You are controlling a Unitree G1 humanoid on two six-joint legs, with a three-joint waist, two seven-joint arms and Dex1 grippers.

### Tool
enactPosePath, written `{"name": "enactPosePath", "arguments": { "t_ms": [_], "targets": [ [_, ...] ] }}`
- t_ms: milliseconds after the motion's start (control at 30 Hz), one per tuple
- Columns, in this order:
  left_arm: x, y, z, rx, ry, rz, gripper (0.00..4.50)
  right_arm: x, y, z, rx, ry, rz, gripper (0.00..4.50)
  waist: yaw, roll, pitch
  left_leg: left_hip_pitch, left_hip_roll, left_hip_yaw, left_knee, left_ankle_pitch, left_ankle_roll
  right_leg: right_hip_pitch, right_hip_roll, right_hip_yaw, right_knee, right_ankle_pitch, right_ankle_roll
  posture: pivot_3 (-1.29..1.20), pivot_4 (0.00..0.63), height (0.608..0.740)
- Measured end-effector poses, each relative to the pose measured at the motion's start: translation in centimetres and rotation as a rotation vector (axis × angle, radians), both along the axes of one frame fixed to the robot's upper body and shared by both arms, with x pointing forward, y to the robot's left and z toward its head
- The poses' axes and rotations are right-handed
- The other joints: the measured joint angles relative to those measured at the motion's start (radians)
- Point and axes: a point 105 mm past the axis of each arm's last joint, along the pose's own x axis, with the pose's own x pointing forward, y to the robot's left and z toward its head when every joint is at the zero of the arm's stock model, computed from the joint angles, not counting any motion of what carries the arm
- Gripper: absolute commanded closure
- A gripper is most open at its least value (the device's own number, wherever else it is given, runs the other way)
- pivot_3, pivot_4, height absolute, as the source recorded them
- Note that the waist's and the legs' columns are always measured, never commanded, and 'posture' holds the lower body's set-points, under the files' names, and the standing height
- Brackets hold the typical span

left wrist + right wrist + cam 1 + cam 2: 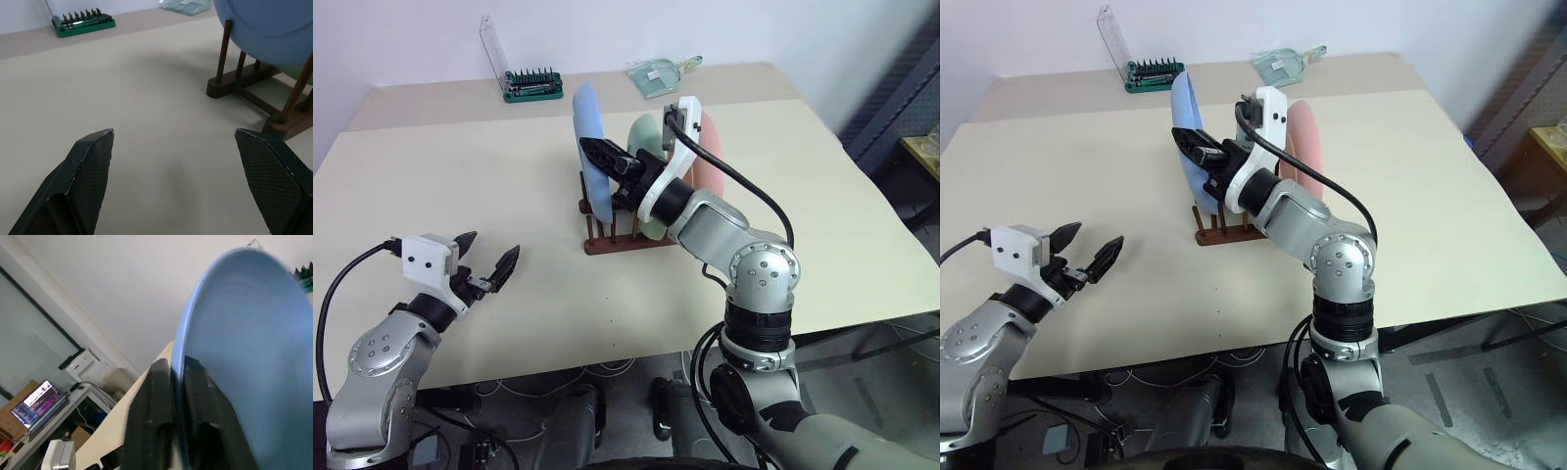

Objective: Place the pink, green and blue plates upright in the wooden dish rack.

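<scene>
Blue plate (591, 147) upright at the left end slot of the wooden dish rack (612, 238), near the middle of the tabletop (509, 196). Green plate (644, 137) and pink plate (709, 147) upright in the slots to the right of it, largely hidden by the right arm. Green and pink apparently seated, blue still held above its seat, so task judged nearly done.

Right claw (177, 382) at the rim of the blue plate, one black finger on each face. Gap between the fingers very narrow (contact with the rim cannot be told for certain); read as a light hold with the plate still to be lowered.

Left claw (487, 257) wide open, holding nothing, hovering low over bare tabletop, well apart from the rack.

Risks from here, as judgement:
- Withdrawal before the fingers have fully parted: rim dragged along, plate tipped out of its pegs or lifted clear.
- Blue plate leaning slightly; if not settled between the pegs, possible roll or fall forward onto the tabletop once freed.
- Rack small and light-looking: sideways pull from the right arm could slide or tilt it and disturb all three plates.
- Right forearm and cable close to the green and pink plates (contact not discernible); careless retreat could knock them.

Retreat straight back along the finger line looks safest.
</scene>
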Motion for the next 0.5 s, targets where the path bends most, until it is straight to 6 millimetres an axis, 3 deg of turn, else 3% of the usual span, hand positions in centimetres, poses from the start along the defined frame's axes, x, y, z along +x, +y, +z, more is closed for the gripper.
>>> {"name": "enactPosePath", "arguments": {
  "t_ms": [133, 300, 500],
  "targets": [
    [0.0, 0.0, 0.0, -0.002, 0.000, 0.001, 0.41, 0.1, -0.1, -0.1, -0.007, 0.002, -0.003, 1.11, 0.000, 0.000, 0.000, 0.000, 0.000, 0.000, 0.000, 0.000, 0.000, 0.000, 0.000, 0.000, -0.001, 0.000, 0.000, 0.00, 0.150, 0.740],
    [0.0, -0.1, 0.0, -0.006, -0.001, 0.000, 0.41, 0.4, -0.7, 0.0, -0.055, -0.054, -0.030, 1.11, 0.000, 0.000, 0.000, 0.000, 0.000, 0.000, -0.001, 0.000, 0.000, 0.000, 0.000, 0.000, -0.001, 0.000, 0.000, 0.00, 0.150, 0.740],
    [0.1, -0.2, 0.1, -0.007, -0.007, -0.004, 0.41, 0.4, -0.9, 1.7, -0.136, -0.229, -0.040, 1.11, 0.000, 0.001, 0.000, 0.000, 0.001, 0.001, -0.001, 0.000, 0.000, 0.000, 0.000, -0.002, -0.001, 0.000, 0.001, 0.00, 0.150, 0.740]
  ]
}}
